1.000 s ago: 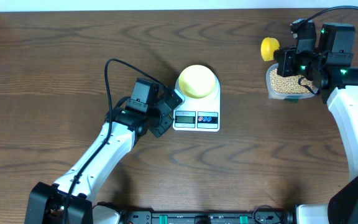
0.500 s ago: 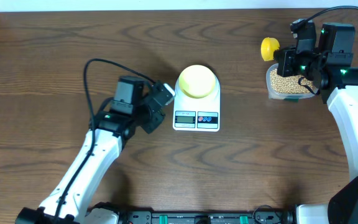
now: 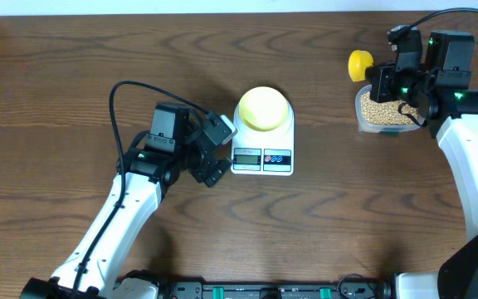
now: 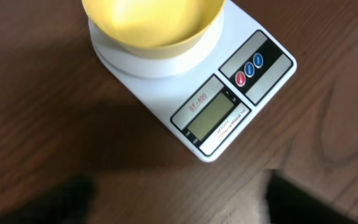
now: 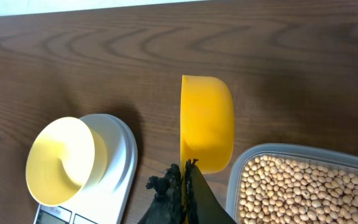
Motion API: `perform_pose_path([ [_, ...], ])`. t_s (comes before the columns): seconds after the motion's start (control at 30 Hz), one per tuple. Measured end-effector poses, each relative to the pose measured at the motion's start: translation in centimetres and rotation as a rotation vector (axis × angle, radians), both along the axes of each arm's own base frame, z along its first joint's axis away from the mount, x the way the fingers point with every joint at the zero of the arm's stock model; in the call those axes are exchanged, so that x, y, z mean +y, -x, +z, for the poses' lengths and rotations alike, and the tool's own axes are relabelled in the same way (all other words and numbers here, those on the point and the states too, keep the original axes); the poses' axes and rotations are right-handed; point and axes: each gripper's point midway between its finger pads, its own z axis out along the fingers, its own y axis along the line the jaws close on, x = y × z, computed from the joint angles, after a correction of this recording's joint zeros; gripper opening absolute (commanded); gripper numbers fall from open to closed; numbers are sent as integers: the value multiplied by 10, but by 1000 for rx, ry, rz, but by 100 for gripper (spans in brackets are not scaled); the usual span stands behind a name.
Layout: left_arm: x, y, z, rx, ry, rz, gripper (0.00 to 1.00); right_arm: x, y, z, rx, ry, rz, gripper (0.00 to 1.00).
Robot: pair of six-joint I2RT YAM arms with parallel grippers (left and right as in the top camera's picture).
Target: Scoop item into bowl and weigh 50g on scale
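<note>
The pale yellow bowl (image 3: 264,108) stands empty on the white scale (image 3: 262,158). My left gripper (image 3: 221,152) is open just left of the scale's display, with nothing between its fingers. In the left wrist view the bowl (image 4: 151,22) and the scale (image 4: 229,106) lie ahead, and the dark fingers (image 4: 309,199) show only at the bottom corners. My right gripper (image 3: 378,81) is shut on the handle of a yellow scoop (image 3: 360,65), above the clear container of beans (image 3: 380,112). The right wrist view shows the scoop (image 5: 207,121) empty on its side, beside the beans (image 5: 303,186).
The clear rectangular container (image 5: 235,180) sits at the far right of the wooden table (image 3: 73,75). A black cable (image 3: 127,91) loops up from the left arm. The scale's three round buttons (image 4: 248,68) face the table's front.
My left gripper rose a little beside the scale's front corner, then opened wide. The right arm and scoop have not moved.
</note>
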Motion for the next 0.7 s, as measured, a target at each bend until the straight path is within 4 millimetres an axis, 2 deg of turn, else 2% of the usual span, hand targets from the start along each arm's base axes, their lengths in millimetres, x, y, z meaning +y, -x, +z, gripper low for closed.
perform_pose_path([
  [0.7,0,3,-1,12,-2,-3,98,0,0,0,1,-1,1,1],
])
